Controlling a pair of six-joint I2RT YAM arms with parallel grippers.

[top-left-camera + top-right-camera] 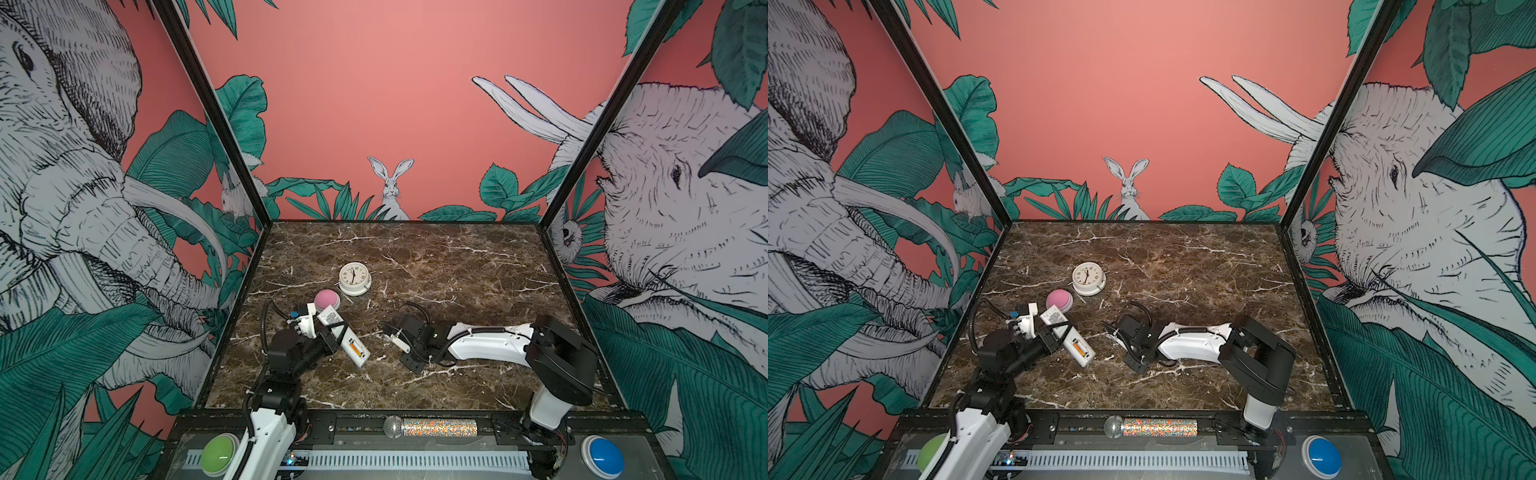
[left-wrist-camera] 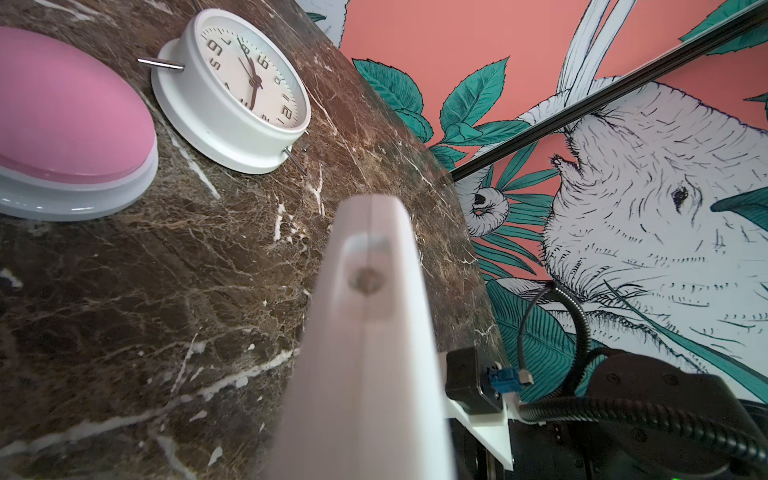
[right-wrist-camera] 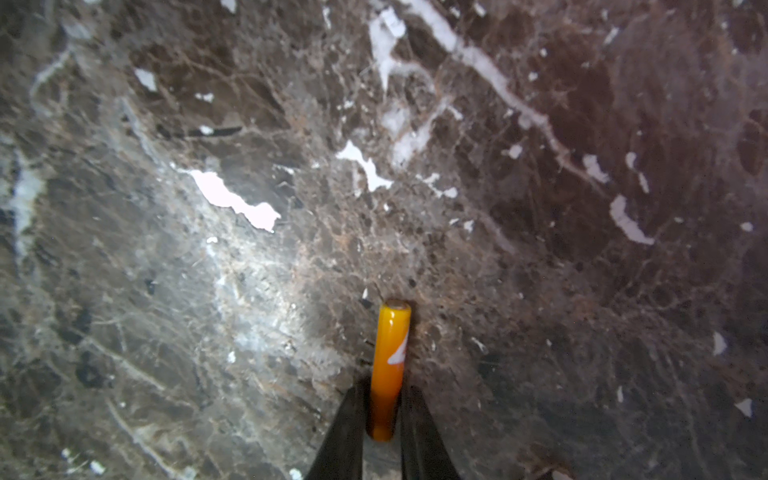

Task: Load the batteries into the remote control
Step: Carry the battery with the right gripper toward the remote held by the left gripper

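The white remote control (image 1: 344, 336) lies slanted at the table's left, back side up, with its battery bay uncovered. One orange battery (image 1: 354, 346) sits in that bay in both top views. My left gripper (image 1: 333, 329) is shut across the remote, nearer its far end; in the left wrist view the remote (image 2: 365, 332) is a blurred white bar and the fingers are hidden. A second orange battery (image 3: 389, 365) lies on the marble with my right gripper (image 3: 384, 405) shut on its near end, black fingers (image 3: 353, 419) on both sides. That gripper (image 1: 386, 330) is low, right of the remote.
A round white clock (image 1: 354, 279) and a pink dome button (image 1: 326, 299) sit just behind the remote. A glittery microphone (image 1: 432, 427) lies on the front rail between a green button (image 1: 220, 453) and a blue button (image 1: 602, 457). Patterned walls enclose the table on three sides.
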